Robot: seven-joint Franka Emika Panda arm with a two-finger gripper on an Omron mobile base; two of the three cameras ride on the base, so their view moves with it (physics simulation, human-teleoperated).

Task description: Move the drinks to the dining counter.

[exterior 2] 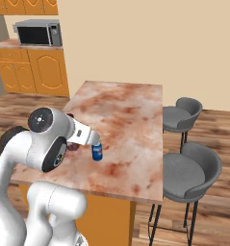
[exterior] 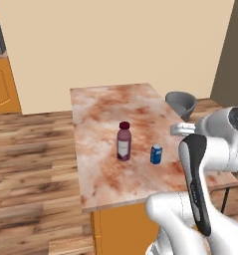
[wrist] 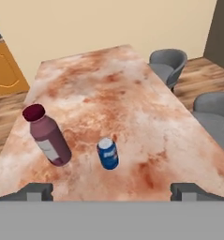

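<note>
Bottle [exterior 2: 73,145] largely behind the white arm in the right base view; label print [wrist: 51,149] unreadable.

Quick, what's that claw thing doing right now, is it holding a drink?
Gripper: jaws open wide, holding nothing; the bottle and can stand free on the counter.

The island [exterior 2: 131,115], marbled in reddish-brown and cream, is shown running away from the camera. The blue can [exterior 2: 96,152] is seen upright on it around the middle of the near half, just beside the arm's white link. The bottle [exterior 2: 73,145] is largely hidden behind that link. Two grey stools [exterior 2: 188,168] are placed along the island's right side. A microwave [exterior 2: 38,32] is set on orange cabinets beyond the island's far-left corner.
</note>
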